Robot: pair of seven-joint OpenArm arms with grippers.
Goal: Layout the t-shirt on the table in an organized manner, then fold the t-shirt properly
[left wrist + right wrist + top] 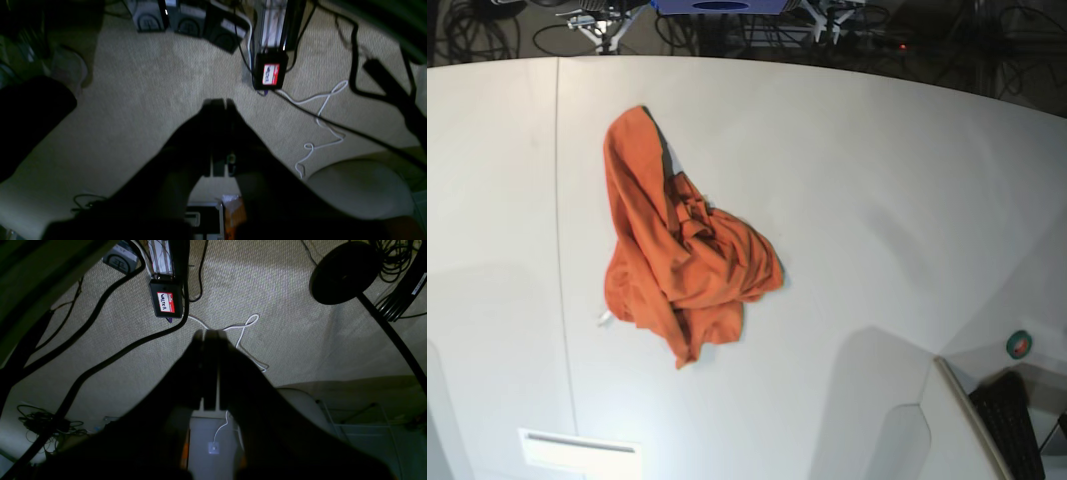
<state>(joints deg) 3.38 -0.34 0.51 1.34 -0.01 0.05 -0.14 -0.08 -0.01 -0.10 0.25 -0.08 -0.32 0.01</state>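
One orange t-shirt [682, 255] lies crumpled left of centre on the white worktop [877, 200]. Two tools, left tool [220, 101] and right tool [210, 333], hang over carpet, jaws closed, empty.

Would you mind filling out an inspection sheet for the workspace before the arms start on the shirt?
Surface: white table, thin dark seam down its left part.
Job's things: orange t-shirt lies crumpled in a heap left of centre, not spread, not folded.
Clutter: small white scrap beside the shirt's lower left edge.
End effectors: left end effector and right end effector both shut, empty, hanging over the carpet and off the table.
Cables: white cable and black cables loose on the carpet.
Surroundings: labelled black box, round black stand base, dark keyboard at lower right.
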